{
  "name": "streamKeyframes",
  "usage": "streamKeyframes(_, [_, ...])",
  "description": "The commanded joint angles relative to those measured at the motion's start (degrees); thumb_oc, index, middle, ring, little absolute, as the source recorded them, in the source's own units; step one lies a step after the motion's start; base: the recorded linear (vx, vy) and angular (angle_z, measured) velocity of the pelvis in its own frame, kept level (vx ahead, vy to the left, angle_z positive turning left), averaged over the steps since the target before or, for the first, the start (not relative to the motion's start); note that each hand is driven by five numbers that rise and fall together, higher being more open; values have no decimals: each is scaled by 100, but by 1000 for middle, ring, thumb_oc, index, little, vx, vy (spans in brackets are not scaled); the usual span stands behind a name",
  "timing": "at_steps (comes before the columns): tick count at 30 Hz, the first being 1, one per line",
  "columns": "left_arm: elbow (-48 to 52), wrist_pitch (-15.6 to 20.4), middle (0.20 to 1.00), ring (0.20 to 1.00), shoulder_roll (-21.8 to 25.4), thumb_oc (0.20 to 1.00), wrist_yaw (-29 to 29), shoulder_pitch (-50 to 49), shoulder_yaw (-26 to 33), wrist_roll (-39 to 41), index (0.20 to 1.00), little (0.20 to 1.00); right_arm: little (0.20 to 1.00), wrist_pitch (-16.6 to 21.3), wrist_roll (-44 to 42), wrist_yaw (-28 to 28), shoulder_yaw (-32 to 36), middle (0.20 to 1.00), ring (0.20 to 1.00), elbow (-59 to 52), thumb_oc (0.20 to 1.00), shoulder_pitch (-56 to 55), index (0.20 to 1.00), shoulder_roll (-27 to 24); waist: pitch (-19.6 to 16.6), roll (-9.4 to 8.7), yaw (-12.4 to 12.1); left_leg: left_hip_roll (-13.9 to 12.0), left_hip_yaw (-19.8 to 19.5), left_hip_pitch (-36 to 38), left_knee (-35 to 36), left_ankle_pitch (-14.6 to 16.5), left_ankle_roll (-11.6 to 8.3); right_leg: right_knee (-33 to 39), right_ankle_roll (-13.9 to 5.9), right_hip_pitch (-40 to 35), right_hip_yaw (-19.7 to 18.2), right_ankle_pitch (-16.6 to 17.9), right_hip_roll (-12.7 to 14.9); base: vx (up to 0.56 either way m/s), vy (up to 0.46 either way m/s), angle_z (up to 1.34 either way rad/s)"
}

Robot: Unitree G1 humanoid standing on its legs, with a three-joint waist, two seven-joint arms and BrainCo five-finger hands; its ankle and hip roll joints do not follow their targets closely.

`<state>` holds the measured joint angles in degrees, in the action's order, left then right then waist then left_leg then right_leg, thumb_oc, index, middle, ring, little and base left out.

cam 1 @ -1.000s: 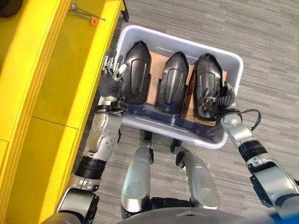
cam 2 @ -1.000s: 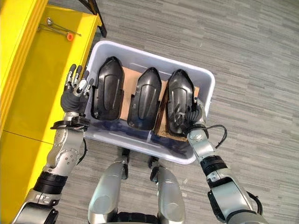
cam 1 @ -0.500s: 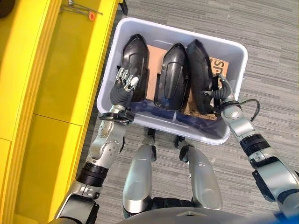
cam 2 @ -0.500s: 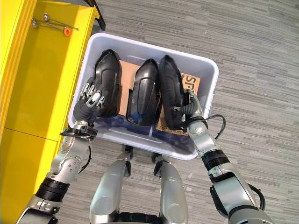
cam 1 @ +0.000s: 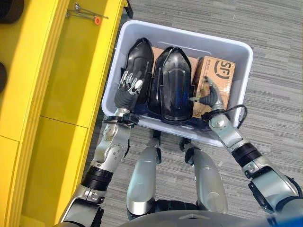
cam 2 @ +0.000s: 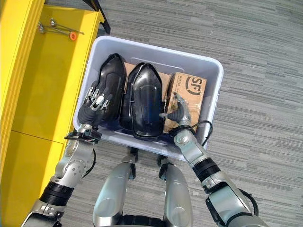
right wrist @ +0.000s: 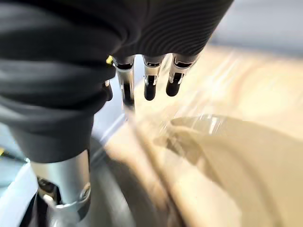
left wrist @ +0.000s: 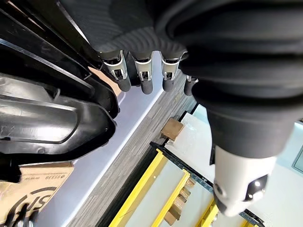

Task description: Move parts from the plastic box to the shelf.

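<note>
The pale plastic box (cam 1: 189,41) stands on the floor before me. A black shell-shaped part (cam 1: 141,59) lies at its left side, and two more black parts (cam 1: 175,87) lie overlapped in the middle. My left hand (cam 1: 128,92) rests open on the left part (left wrist: 47,118), fingers (left wrist: 142,80) straight. Over a cardboard carton (cam 1: 218,71) at the box's right side, my right hand (cam 1: 208,97) is open and holds nothing; its straight fingers (right wrist: 149,80) hang above the cardboard (right wrist: 227,156). The yellow shelf (cam 1: 71,71) runs along the left.
A thin metal tool with an orange tip (cam 1: 90,15) lies at the shelf's far end. Dark round objects (cam 1: 9,7) sit on the shelf's upper level at far left. Grey striped floor (cam 1: 274,56) surrounds the box on the right.
The right-hand part was tipped leftward and now lies against the middle part, uncovering the carton. My right hand pushed it over. My left hand moved from outside the box onto the left part.
</note>
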<state>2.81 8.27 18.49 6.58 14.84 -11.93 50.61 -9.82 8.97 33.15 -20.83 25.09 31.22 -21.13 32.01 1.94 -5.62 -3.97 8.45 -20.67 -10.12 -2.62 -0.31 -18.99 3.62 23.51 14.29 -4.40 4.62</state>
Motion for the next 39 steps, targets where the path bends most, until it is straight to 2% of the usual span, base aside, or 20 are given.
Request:
streamKeyframes(1, [579,520,1000,1000,-177,1000,-26,-233,-178,27,1000,1000,1000,128,830,845,-6,1000,1000,-360,1000,-99,1000,-175,-222,229,136,-141,-83,78,179,-79,-159,-462,-543,-243,73,-271,473,19,75,-15])
streamKeyframes(8, [562,676,1000,1000,-185,1000,2,-259,-254,114,1000,1000,1000,303,1125,1296,65,1000,1000,-417,1000,-99,1000,-252,-222,317,204,-121,-9,132,195,-52,-159,-450,-562,-243,10,-272,541,10,63,-7])
streamKeyframes(13, [597,708,1000,1000,-185,1000,-7,-351,-222,189,1000,1000,1000,316,949,1020,51,1000,1000,-503,1000,-198,1000,-224,-222,337,224,-113,28,140,184,-33,-148,-476,-560,-214,-21,-278,571,7,45,-6])
streamKeyframes(15, [667,701,1000,1000,-156,1000,-51,-477,-155,275,1000,1000,1000,599,397,559,-9,1000,1000,-619,1000,-368,1000,-121,-222,348,212,-116,31,112,161,-36,-146,-526,-555,-170,-27,-282,596,12,49,0])
streamKeyframes(19, [713,669,1000,1000,-157,1000,-73,-535,-122,262,1000,1000,1000,693,-76,119,-58,1000,1000,-840,1000,-453,1000,25,-222,319,192,-121,27,76,153,-37,-139,-528,-561,-136,-22,-271,593,-1,0,1])
streamKeyframes(22, [769,620,1000,1000,-172,1000,-29,-535,-102,238,1000,1000,1000,650,-454,-202,-115,1000,1000,-954,1000,-498,1000,163,-222,301,176,-117,18,41,126,-37,-139,-547,-560,-111,-20,-270,590,0,0,0])
streamKeyframes(29, [812,652,1000,1000,-189,1000,46,-503,-130,207,1000,1000,1000,670,-308,-496,-344,1000,1000,-1005,1000,-407,1000,375,-222,291,91,-106,-13,-52,112,-73,-134,-546,-565,-71,19,-243,591,0,3,2])
streamKeyframes(36, [863,768,1000,1000,-196,1000,179,-425,-191,156,1000,1000,1000,404,-433,-365,-551,1000,1000,-970,1000,-274,1000,498,-222,254,14,-107,-58,-194,64,-90,-131,-564,-569,13,54,-229,577,0,4,6])
streamKeyframes(39, [850,759,1000,1000,-226,1000,179,-382,-212,230,1000,1000,1000,130,-539,-232,-569,1000,1000,-729,1000,-181,1000,550,-222,254,-28,-106,-74,-250,53,-98,-132,-571,-566,45,74,-225,577,4,22,3])
